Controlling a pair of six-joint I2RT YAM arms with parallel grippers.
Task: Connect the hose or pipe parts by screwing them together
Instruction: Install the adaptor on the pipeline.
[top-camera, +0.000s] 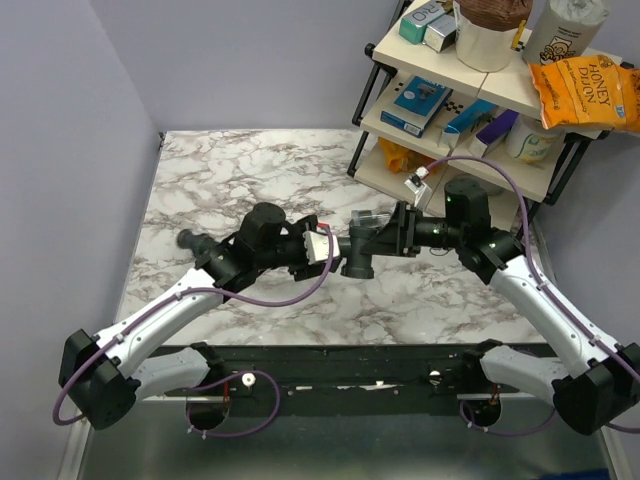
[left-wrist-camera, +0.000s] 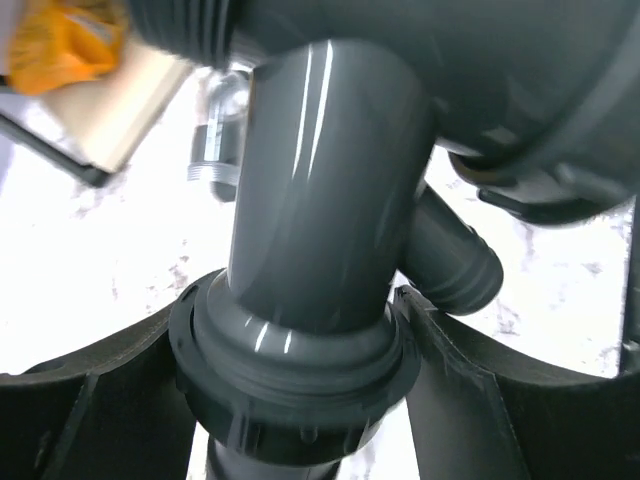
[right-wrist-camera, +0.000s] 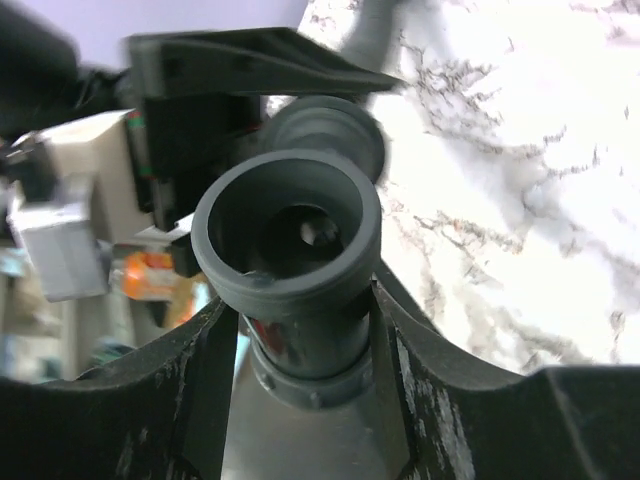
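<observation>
The short black Y-shaped fitting (top-camera: 358, 252) hangs above the marble table between both grippers. My left gripper (top-camera: 322, 250) is shut on the hose's collar nut (left-wrist-camera: 290, 370) at the fitting's lower end, with a finger (left-wrist-camera: 90, 400) on each side of it. The fitting's smooth body (left-wrist-camera: 330, 180) and side branch (left-wrist-camera: 455, 260) rise above the nut. Beyond them shows a clear threaded end piece (left-wrist-camera: 215, 140). My right gripper (right-wrist-camera: 305, 340) is shut on the fitting just under its open mouth (right-wrist-camera: 290, 230). A black hose end (top-camera: 187, 241) pokes out left of the left wrist. The rest of the hose is hidden.
A shelf rack (top-camera: 470, 120) with boxes, jars and an orange snack bag (top-camera: 585, 92) stands at the back right, close behind the right wrist. Purple cables (top-camera: 300, 290) loop from both arms. Grey walls bound the table on the left and at the back.
</observation>
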